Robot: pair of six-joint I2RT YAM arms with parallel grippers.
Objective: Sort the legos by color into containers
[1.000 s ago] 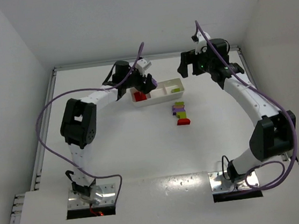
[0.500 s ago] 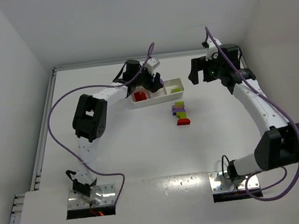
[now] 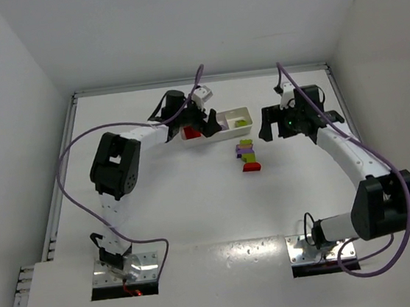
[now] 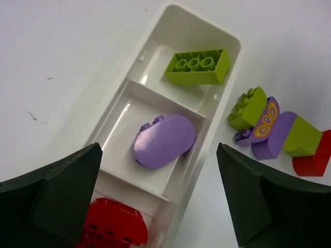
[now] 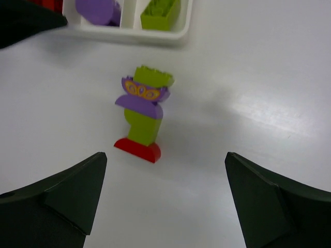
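The right gripper (image 5: 165, 157) hangs above the table (image 5: 269, 77) with its fingers spread wide and nothing between them. Just ahead of it, a little left of centre in the gap its fingers frame, the clump (image 5: 142, 111) of stacked legos lies on the table. Its long axis runs almost straight away from the gripper, red end nearest and a yellow-green end farthest. Beyond the clump sits the tray (image 5: 129, 32), set crosswise to that line.

The left gripper (image 4: 159, 147), fingers also apart and empty, hovers over the tray. Below it there is a red piece (image 4: 111, 227) in the near compartment, a purple brick (image 4: 163, 140) in the middle and a green brick (image 4: 199, 67) in the far one. From that gripper the clump lies off to the right, outside the tray wall.

I'd judge the right arm better placed for the clump, though closing across its narrow width needs no wrist turn.
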